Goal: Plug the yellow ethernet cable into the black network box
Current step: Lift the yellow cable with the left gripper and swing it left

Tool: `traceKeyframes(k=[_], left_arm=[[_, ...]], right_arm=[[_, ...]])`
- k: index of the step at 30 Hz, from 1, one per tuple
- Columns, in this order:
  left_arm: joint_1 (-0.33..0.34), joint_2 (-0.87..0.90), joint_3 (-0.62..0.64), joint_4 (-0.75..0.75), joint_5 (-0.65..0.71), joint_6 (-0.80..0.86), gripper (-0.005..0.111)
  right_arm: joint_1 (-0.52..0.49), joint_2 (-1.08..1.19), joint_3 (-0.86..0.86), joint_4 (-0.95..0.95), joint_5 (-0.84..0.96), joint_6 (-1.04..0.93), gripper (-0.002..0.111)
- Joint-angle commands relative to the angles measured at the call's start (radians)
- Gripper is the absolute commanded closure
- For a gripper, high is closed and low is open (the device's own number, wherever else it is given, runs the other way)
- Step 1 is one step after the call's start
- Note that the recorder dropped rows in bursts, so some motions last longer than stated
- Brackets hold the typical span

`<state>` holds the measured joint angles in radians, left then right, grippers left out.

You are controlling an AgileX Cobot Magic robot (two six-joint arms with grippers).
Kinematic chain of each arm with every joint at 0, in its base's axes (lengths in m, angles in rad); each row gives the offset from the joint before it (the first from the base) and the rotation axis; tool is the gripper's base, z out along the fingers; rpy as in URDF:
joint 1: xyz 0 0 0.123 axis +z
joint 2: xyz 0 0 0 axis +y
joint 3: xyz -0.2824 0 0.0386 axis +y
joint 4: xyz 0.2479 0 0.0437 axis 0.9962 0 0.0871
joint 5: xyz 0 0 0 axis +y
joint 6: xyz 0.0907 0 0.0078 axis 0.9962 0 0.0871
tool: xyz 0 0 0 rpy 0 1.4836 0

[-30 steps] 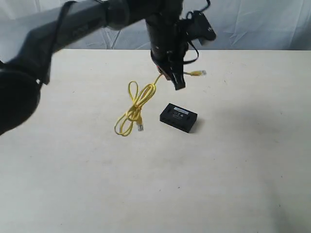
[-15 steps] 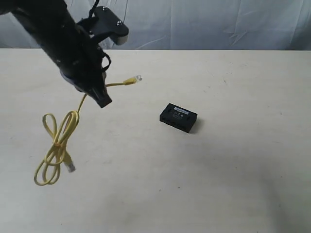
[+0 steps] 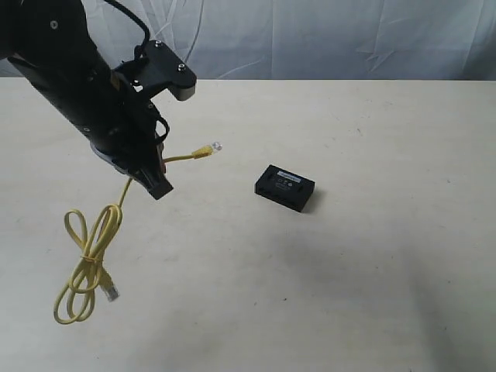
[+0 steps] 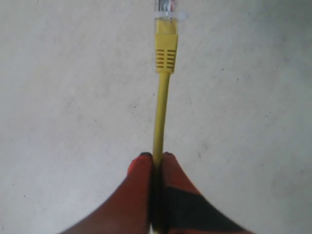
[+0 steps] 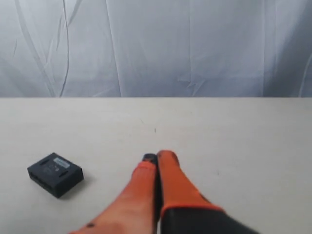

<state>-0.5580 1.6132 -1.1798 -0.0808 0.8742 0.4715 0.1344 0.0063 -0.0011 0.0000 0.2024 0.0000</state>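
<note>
My left gripper [image 3: 157,174] [image 4: 156,157] is shut on the yellow ethernet cable [image 3: 180,157] [image 4: 161,112] a short way behind its plug. The clear plug [image 3: 215,146] [image 4: 166,9] sticks out toward the black network box [image 3: 284,187] [image 5: 54,174], which lies flat on the table well to the right of the gripper. The rest of the cable hangs down to tied loops [image 3: 87,263] at lower left, with the other plug [image 3: 112,292] beside them. My right gripper [image 5: 157,157] is shut on nothing, well above the table, with the box off to one side of its fingers. It does not show in the exterior view.
A pale table top [image 3: 349,279] spreads around the box. A white cloth backdrop [image 3: 333,39] hangs behind the far edge.
My left arm swung from above the box to the left side of the table, dragging the cable loops left. In the last half second it dropped slightly, with the plug still pointing at the box.
</note>
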Motion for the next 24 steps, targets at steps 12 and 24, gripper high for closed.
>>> traceKeyframes(k=[12, 24], left_arm=[[0.002, -0.013, 0.004, -0.013, -0.034, -0.008, 0.107], [0.002, -0.013, 0.004, -0.011, -0.042, -0.008, 0.107]], right_arm=[[-0.004, -0.006, 0.001, -0.014, -0.387, 0.0, 0.109], [-0.004, -0.004, -0.013, 0.042, -0.4, 0.0, 0.109]])
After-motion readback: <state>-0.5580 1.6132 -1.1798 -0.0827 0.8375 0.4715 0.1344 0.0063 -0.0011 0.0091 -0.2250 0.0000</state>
